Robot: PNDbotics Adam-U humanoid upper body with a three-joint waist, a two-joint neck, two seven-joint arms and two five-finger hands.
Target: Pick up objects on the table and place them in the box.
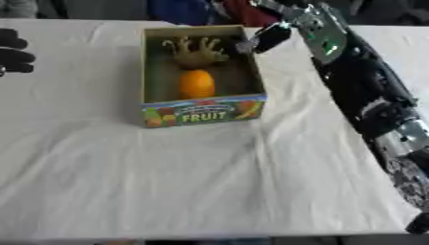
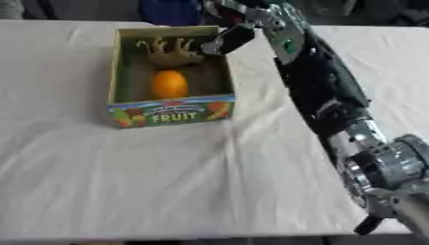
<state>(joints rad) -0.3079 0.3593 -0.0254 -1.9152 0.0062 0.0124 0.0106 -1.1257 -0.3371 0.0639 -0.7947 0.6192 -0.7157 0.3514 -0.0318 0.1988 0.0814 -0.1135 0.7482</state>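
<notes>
1. Right hand (image 1: 266,37) hangs at the far right corner of the open cardboard box with the colourful "FRUIT" label (image 1: 204,111), just above its rim; whether its fingers are curled or straight I cannot tell, and nothing shows in them.

2. Left hand (image 1: 14,50) shows only as dark fingers well to the left of the box, apart from everything; its fingers look relaxed and empty.

3. Inside the box lie an orange, smooth, round fruit and a tan thing with stubby legs (image 1: 196,72) — a toy animal, by its look. The fruit sits toward the labelled front wall, the animal toward the far wall.

4. No other loose object shows on the white cloth-covered tabletop (image 1: 209,182) around the box, so the placing seems mostly done, and the step in hand looks like clearing the right hand from the box.

5. To do it well, I would lift the hand straight up before swinging it away to the right of the box — the thin cardboard wall is light and would likely slide or tip if an arm brushed it.

6. Materials: the box is matte card with a glossy printed front; the fruit looks like hard, slick plastic that could roll; the cloth is soft and creased in front of the box, so things dragged over it may snag.
</notes>
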